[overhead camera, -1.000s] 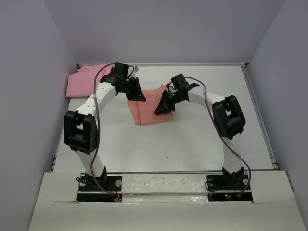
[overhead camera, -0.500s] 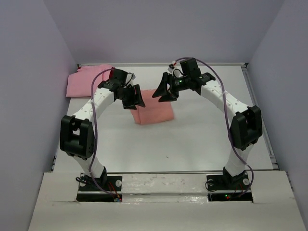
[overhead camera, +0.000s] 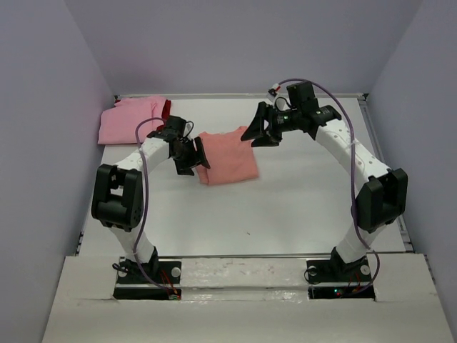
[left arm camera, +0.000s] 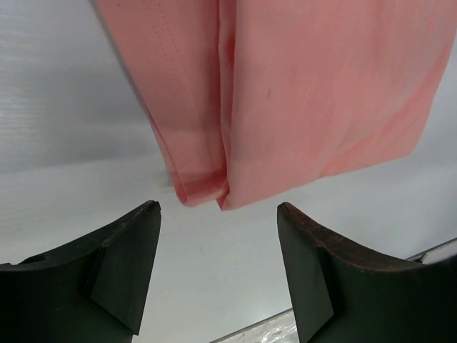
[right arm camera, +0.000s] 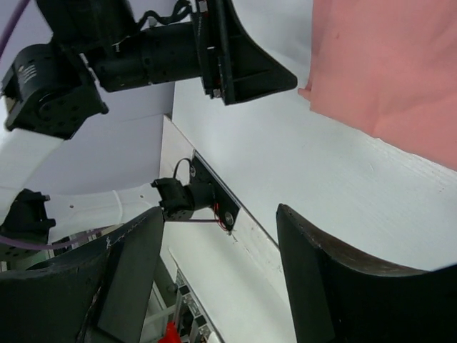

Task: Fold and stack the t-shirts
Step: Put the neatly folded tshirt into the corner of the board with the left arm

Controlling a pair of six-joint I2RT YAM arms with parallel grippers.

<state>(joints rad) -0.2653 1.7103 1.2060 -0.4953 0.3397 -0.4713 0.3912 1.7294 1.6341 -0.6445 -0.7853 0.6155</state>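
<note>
There's the salmon-orange t-shirt (overhead camera: 228, 157), flat at mid-table, with open table (overhead camera: 300, 207) on its near and right sides and the walls (overhead camera: 43, 143) well off. It's a neat rectangle, doubled along its left edge. In the far left corner sits the pink t-shirt (overhead camera: 127, 121), a dark red one (overhead camera: 166, 108) peeking out beside it. At the salmon shirt's left edge the left gripper (overhead camera: 191, 156) hovers, jaws spread, holding nothing. Off its far right corner the right gripper (overhead camera: 258, 132) hangs raised, jaws wide.

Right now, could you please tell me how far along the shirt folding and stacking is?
Done, it seems: the salmon-orange shirt lies folded at centre. In hand: nothing; both arms' jaws stand open and empty. Left: it sits apart from the pink shirt and dark red shirt in the far left corner, so stacking remains; whether those are neatly folded is unclear.
</note>
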